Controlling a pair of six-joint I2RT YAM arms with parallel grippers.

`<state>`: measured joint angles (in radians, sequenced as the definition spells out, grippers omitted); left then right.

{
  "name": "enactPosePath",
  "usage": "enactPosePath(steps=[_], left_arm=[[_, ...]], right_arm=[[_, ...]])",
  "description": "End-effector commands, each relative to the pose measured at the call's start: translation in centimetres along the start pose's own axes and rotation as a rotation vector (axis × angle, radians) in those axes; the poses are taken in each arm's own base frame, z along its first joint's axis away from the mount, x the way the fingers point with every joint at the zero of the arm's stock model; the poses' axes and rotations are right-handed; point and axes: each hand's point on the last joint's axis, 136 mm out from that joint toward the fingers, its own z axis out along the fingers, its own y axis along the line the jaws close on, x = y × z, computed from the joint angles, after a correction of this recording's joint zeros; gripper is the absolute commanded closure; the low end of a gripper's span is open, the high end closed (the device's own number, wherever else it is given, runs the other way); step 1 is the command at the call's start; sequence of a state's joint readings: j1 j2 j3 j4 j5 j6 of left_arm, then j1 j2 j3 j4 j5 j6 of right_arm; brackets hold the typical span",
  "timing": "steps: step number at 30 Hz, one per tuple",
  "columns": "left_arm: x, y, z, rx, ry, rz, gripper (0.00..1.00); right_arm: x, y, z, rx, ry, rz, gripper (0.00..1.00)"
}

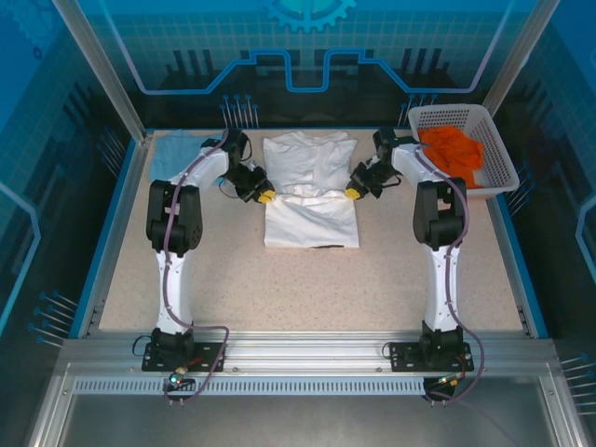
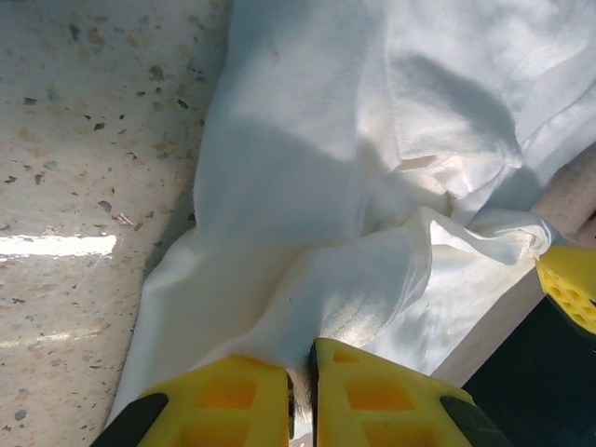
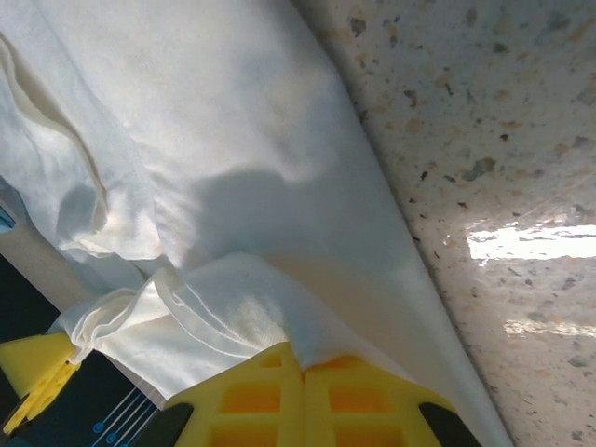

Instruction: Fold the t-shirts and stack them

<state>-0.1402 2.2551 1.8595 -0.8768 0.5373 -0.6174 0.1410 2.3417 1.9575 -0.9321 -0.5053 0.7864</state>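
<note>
White t-shirt (image 1: 310,186) is lying mid-desk (image 1: 307,279), long axis running away from the arm bases. The near half is sitting flat and the far half is looking bunched and creased.

Left gripper (image 1: 265,196) is pinching the shirt's left edge about halfway along its length. In the left wrist view the left gripper (image 2: 300,391) is showing narrow jaws with a ridge of white cloth (image 2: 354,186) coming out between the yellow fingers (image 2: 223,400). Right gripper (image 1: 354,193) is mirroring it on the right edge. In the right wrist view the right gripper (image 3: 300,396) is closed tight on a cloth fold (image 3: 214,298).

So the grippers are facing each other across the shirt's short axis, level with the crosswise crease, both equally near. My guess is the fold is being worked along that crease. The next move is probably depending on both sides travelling together along the long axis, or the crease is going to skew.

Light blue t-shirt (image 1: 172,152) is waiting at the far left corner, nearer the left arm. White lattice basket (image 1: 498,154) at far right is holding an orange cloth (image 1: 452,147).
</note>
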Motion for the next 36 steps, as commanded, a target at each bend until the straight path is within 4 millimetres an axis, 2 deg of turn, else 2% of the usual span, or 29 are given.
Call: enactPosePath(steps=[1,2,4,9,14,19,21,23,26,27,28,29,30,32,33,34,36], left_arm=[[-0.4,-1.4,-1.8,0.056,-0.033,0.058,0.88],[-0.3,-1.4,-1.6,0.059,-0.025,0.060,0.92],[-0.1,-1.5,-1.7,0.077,-0.030,0.075,0.93],[0.7,-1.6,-2.3,0.117,-0.046,0.115,0.92],[0.8,-2.7,-3.1,0.178,-0.090,0.163,0.90],[0.1,-1.2,-2.3,0.156,-0.070,0.117,0.93],[-0.6,-0.3,-2.3,0.122,-0.094,0.102,0.90],[-1.1,0.4,-1.8,0.096,-0.075,0.073,0.82],[-1.9,1.2,-1.0,0.055,-0.057,0.044,0.79],[-2.2,1.2,-0.9,0.043,-0.060,0.037,0.74],[-2.4,1.6,-1.0,0.013,-0.065,0.020,0.62],[-2.7,1.4,-1.3,0.000,-0.070,0.025,0.60],[-2.9,1.1,-1.7,-0.002,-0.083,0.034,0.57],[-3.2,0.9,-3.3,-0.040,-0.140,0.039,0.50],[-3.2,0.8,-4.0,-0.052,-0.163,0.043,0.48],[-3.0,0.6,-4.9,-0.069,-0.190,0.042,0.48],[-2.0,0.2,-6.3,-0.095,-0.232,0.049,0.48]], right_arm=[[-0.4,1.1,-1.7,-0.051,-0.033,-0.003,1.00],[-0.4,0.9,-1.7,-0.056,-0.034,0.002,1.00],[-0.4,1.1,-1.8,-0.091,-0.047,-0.006,1.00],[-0.1,1.1,-2.6,-0.141,-0.071,-0.020,1.00],[-0.3,1.6,-3.1,-0.199,-0.095,-0.022,1.00],[-0.7,0.8,-2.6,-0.178,-0.073,0.018,1.00],[-1.0,0.2,-2.4,-0.158,-0.072,0.046,1.00],[-1.3,-0.1,-2.0,-0.142,-0.058,0.055,1.00],[-2.1,-0.5,-1.2,-0.119,-0.038,0.065,1.00],[-2.3,-0.3,-1.2,-0.118,-0.036,0.067,1.00],[-2.4,0.1,-1.6,-0.118,-0.040,0.064,0.93],[-2.8,-0.4,-1.1,-0.094,-0.033,0.079,0.77],[-3.1,-0.5,-1.6,-0.081,-0.044,0.085,0.65],[-3.4,0.0,-3.0,-0.078,-0.082,0.076,0.47],[-3.6,-0.3,-3.1,-0.070,-0.087,0.079,0.40],[-3.2,0.4,-4.7,-0.082,-0.111,0.061,0.34],[-2.3,0.6,-5.9,-0.076,-0.129,0.038,0.34]])
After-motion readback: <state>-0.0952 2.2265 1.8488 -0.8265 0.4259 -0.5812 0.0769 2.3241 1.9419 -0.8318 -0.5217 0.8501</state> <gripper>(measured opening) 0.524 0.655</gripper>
